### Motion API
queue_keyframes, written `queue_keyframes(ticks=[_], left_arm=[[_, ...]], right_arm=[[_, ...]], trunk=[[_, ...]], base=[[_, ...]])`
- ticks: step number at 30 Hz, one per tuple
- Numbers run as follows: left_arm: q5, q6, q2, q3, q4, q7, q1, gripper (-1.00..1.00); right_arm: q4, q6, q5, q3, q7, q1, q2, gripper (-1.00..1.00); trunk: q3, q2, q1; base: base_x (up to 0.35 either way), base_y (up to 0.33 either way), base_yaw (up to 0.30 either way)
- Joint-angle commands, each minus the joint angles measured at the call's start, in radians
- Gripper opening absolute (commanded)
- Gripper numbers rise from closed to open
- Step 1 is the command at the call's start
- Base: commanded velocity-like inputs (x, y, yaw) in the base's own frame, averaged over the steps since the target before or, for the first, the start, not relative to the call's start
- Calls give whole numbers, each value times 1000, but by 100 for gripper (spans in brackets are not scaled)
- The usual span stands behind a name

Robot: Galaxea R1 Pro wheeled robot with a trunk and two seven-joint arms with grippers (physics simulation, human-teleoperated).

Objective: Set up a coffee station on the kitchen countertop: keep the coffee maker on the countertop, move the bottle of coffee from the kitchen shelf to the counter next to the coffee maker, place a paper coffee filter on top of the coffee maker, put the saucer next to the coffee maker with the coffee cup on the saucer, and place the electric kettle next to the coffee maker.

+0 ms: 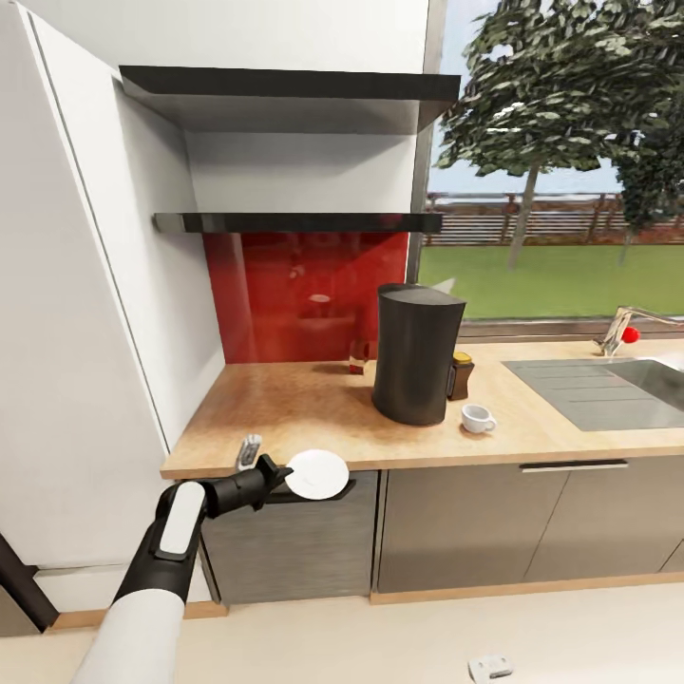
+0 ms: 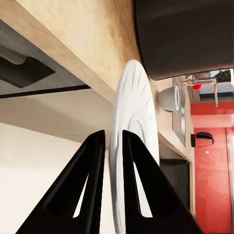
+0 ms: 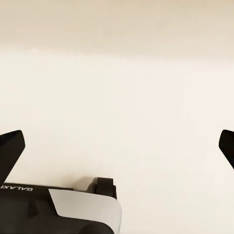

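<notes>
**The left arm holds the white plate by the tabletop edge**

The left arm's black fingers (image 1: 281, 478) are nearly closed on the small flat round white saucer (image 1: 318, 473). They pinch its rim. In the left wrist view the two black fingers (image 2: 95, 161) sit on each side of the thin white saucer (image 2: 132, 141), with the saucer seen edge-on. The saucer is in the air, just at the front edge of the long light beige wood tabletop (image 1: 313, 408), in front of the dark grey cabinets (image 1: 285, 541).

The tall dark coffee maker (image 1: 416, 353) stands on the tabletop, at about 1 o'clock from the saucer. The tiny white coffee cup with a small handle (image 1: 477, 418) sits on the tabletop just beside the coffee maker, at its 4 o'clock. The small dark brown bottle of coffee with a yellowish band (image 1: 461, 375) stands right by the coffee maker, at its 3 o'clock, partly hidden behind it. The grey sink (image 1: 608, 389) is farther along at 3 o'clock.

The thin black shiny wall shelf (image 1: 294, 222) hangs above the red wall panel (image 1: 304, 294), at 12 o'clock from the tabletop. A second dark shelf (image 1: 285, 95) hangs higher up.

A small grey thing (image 1: 248, 449) is mounted on the left arm's wrist; I cannot tell what it is.

In the right wrist view, the right arm's black fingers (image 3: 117, 146) are spread wide apart and hold nothing. Pale floor (image 3: 117, 97) is in front of them.
</notes>
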Motion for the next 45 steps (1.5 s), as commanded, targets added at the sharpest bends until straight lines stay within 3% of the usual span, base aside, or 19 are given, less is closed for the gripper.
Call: queue_keyframes(ticks=[1, 7, 31, 45], left_arm=[[-10, 6, -2, 4, -2, -10, -1, -100], [-9, 6, -3, 5, -6, -10, -1, -100], [-11, 3, -3, 9, 7, -13, 0, -100], [-16, -6, -3, 8, 39, -18, 3, -100]], right_arm=[[-2, 5, -7, 8, 1, 0, 0, 100], [-2, 5, -7, 8, 1, 3, -1, 100], [-2, 5, -7, 8, 1, 8, 1, 100], [-2, 5, -7, 8, 1, 8, 1, 100]], trunk=[[-2, -1, 0], [-2, -1, 0], [-2, -1, 0], [-2, -1, 0]], base=[[0, 0, 0], [60, -7, 0], [261, -151, 0], [52, -36, 0]])
